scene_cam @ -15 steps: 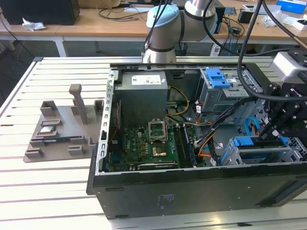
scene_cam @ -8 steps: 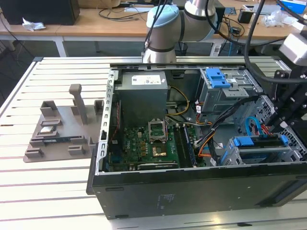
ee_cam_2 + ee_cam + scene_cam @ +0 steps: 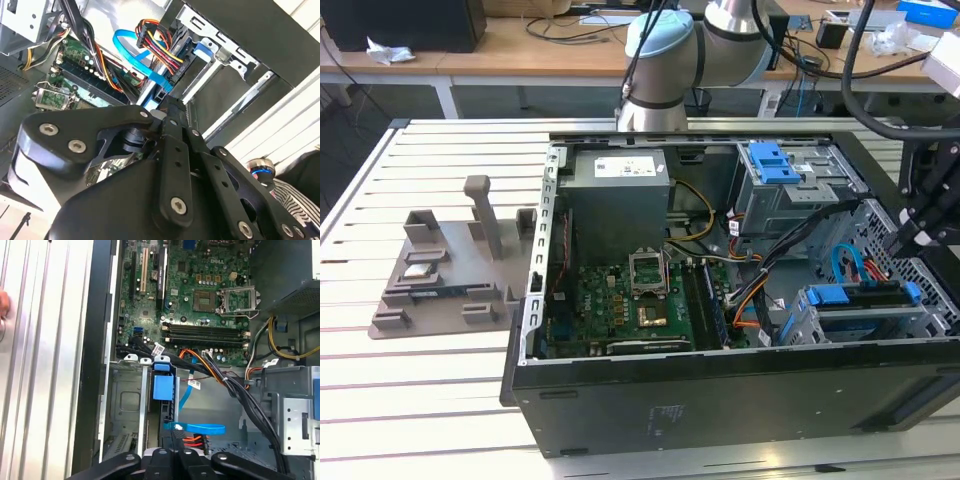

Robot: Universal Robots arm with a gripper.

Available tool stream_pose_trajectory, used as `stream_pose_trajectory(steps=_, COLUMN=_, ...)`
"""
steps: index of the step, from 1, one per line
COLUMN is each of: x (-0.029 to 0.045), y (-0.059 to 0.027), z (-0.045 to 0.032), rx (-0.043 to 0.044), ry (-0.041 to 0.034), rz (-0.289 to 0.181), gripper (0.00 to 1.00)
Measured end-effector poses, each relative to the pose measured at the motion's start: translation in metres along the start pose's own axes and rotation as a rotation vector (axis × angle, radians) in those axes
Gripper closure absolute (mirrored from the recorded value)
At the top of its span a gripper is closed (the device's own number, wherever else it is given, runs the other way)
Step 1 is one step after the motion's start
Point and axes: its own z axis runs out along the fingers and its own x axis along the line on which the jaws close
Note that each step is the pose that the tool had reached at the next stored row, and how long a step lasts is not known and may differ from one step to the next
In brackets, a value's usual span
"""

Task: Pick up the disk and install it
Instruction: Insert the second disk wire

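Note:
The disk (image 3: 858, 300) sits on edge inside the lower drive cage (image 3: 820, 325) of the open computer case, its bright blue carrier showing along the top. In the first wrist view the carrier's blue tab (image 3: 163, 387) lies in the cage slot, straight ahead of the fingers. My gripper (image 3: 898, 243) hangs a little above the disk's end at the exterior view's right. Its black fingers (image 3: 174, 437) are pressed together with nothing between them. In the second wrist view the gripper (image 3: 167, 107) points into the case beside a blue cable (image 3: 132, 55).
A blue flat cable (image 3: 200, 428) and a bundle of coloured wires (image 3: 220, 380) cross just by the cage. A second cage with a blue latch (image 3: 770, 160) and a grey power supply (image 3: 620, 190) stand further back. A grey fixture (image 3: 450, 270) rests on the slatted table.

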Motion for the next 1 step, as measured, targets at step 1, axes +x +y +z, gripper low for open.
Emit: stream_pose_trajectory(steps=1, x=0.0, y=0.0, z=0.0, rx=0.0, ry=-0.0001, rz=0.0, gripper=0.89)
